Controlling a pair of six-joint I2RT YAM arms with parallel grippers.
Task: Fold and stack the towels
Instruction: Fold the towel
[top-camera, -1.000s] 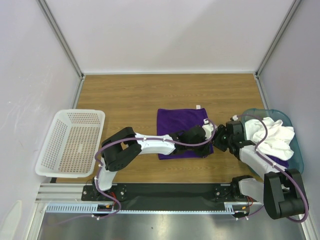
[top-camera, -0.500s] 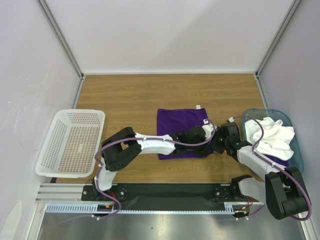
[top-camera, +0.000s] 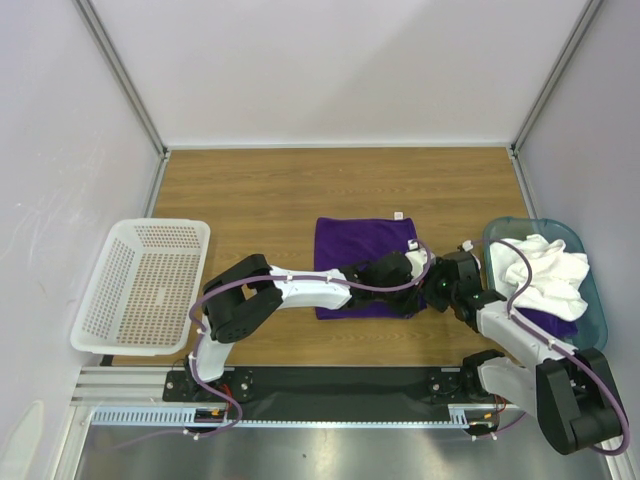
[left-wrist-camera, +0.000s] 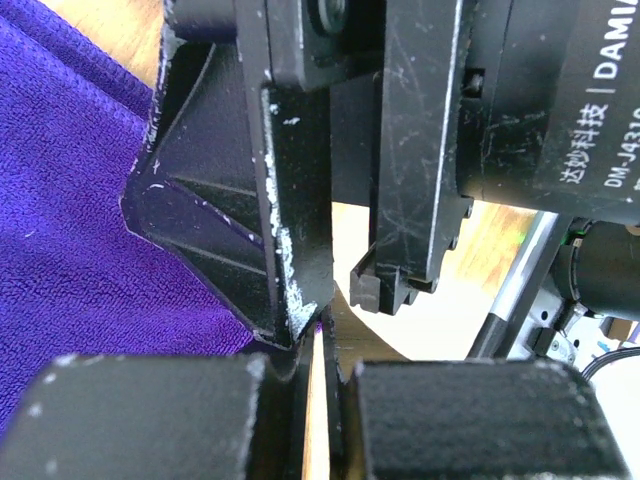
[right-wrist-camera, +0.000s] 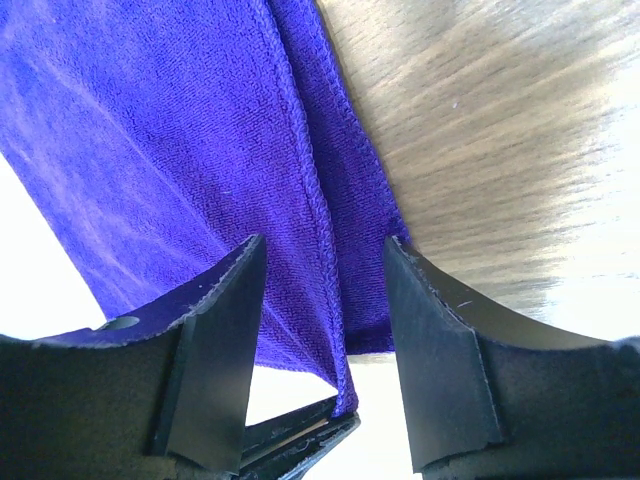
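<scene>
Between the right tool's (right-wrist-camera: 322, 250) parted fingers (right-wrist-camera: 215, 350) lies the purple towel's (right-wrist-camera: 150, 120) edge, ungripped (left tool (left-wrist-camera: 318, 365) shut).

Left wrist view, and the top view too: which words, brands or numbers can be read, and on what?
"DAMIA", cut off by the edge: black motor housing.
"达妙科技": same housing.
"DM-J431", then cut off: same housing.
White tag on the purple towel, top view: too small to read.

— And the purple towel (top-camera: 362, 250)?
— Folded square, lying flat mid-table; small white tag (top-camera: 398, 213) at the far right corner.
— And the white towel (top-camera: 545, 275)?
— Crumpled, heaped in the teal bin (top-camera: 520, 221), over a second purple towel (top-camera: 555, 322).
</scene>
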